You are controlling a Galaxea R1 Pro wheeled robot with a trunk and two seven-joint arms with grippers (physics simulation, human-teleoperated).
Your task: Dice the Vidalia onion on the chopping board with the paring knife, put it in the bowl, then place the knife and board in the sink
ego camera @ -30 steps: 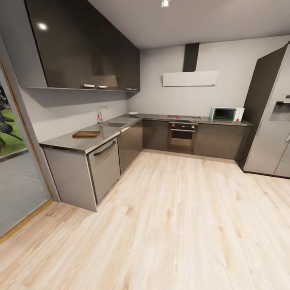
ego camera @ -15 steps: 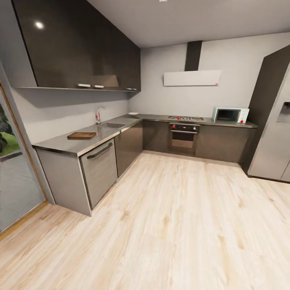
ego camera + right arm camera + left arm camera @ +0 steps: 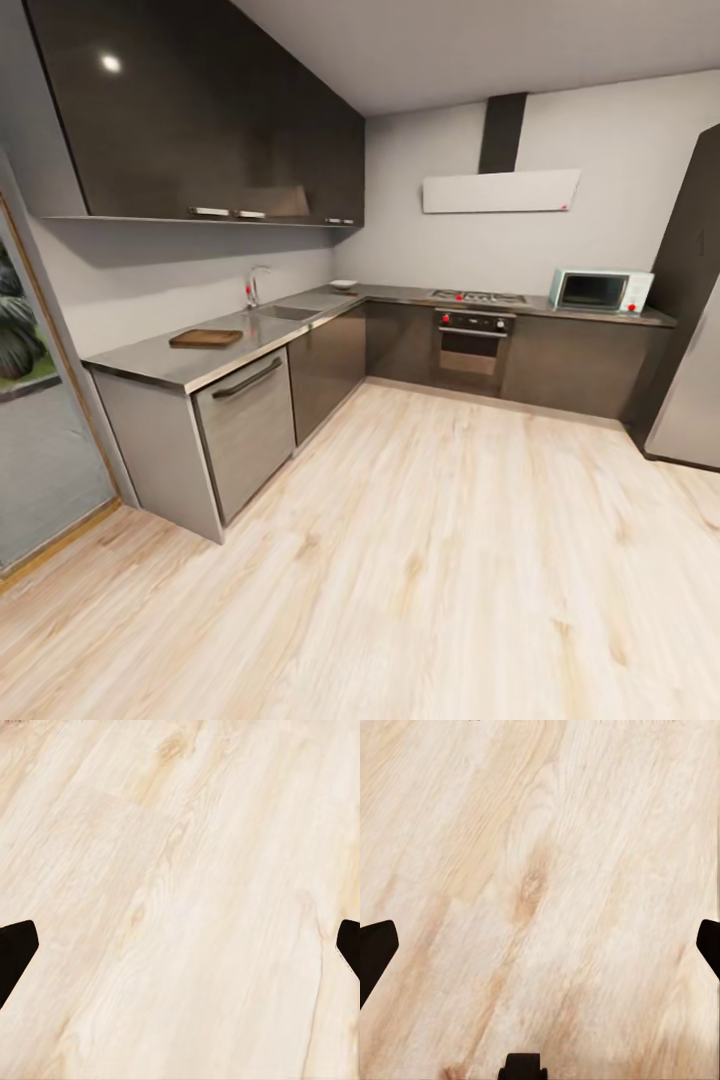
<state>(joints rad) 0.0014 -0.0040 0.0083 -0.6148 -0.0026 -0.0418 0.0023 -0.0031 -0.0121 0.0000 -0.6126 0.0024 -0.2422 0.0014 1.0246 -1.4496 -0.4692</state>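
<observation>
The robot stood out on the pale wood-plank floor (image 3: 420,560), well apart from the worktop, so the step in hand looked to be the drive up to the sink.

At the left of the head view, the chopping board (image 3: 205,338) lay flat on the dark countertop (image 3: 160,360), above a steel-fronted dishwasher (image 3: 245,425). Next along came the chrome tap (image 3: 255,285) and the sink (image 3: 285,313); the basin's inside was hidden at that angle, so the Vidalia onion could not be made out, nor the paring knife. Near the corner sat the white bowl (image 3: 343,284). Further right were the oven (image 3: 472,343) and a pale microwave (image 3: 598,290).

Both wrist views looked down at bare planks. The left gripper (image 3: 540,945) had its fingertips spread wide apart with nothing between them, and so did the right gripper (image 3: 180,945).

To approach well, I would judge it best to stop square to the counter between board and sink, so both fall within reach.
</observation>
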